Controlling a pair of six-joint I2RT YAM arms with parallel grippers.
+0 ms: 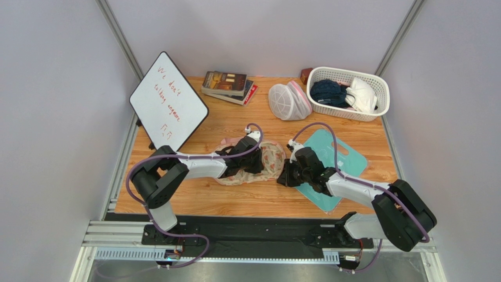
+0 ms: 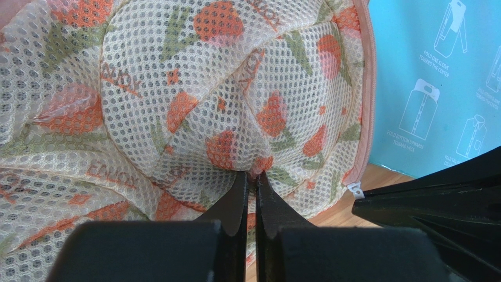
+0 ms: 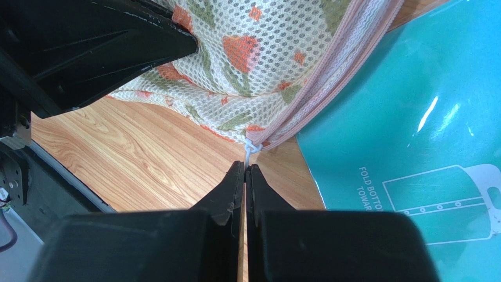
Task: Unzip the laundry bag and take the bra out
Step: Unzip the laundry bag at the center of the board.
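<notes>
Left gripper is clamped on a fold of the laundry bag, which lies mid-table, long axis roughly 9 to 3 o'clock from above, cream mesh with orange flowers and pink edging. Right gripper sits at its 3 o'clock end, tips pressed together and apparently nipping the zipper pull, and in its wrist view the pink zip track runs off toward 1 o'clock, so I'd guess the pull goes that way
</notes>
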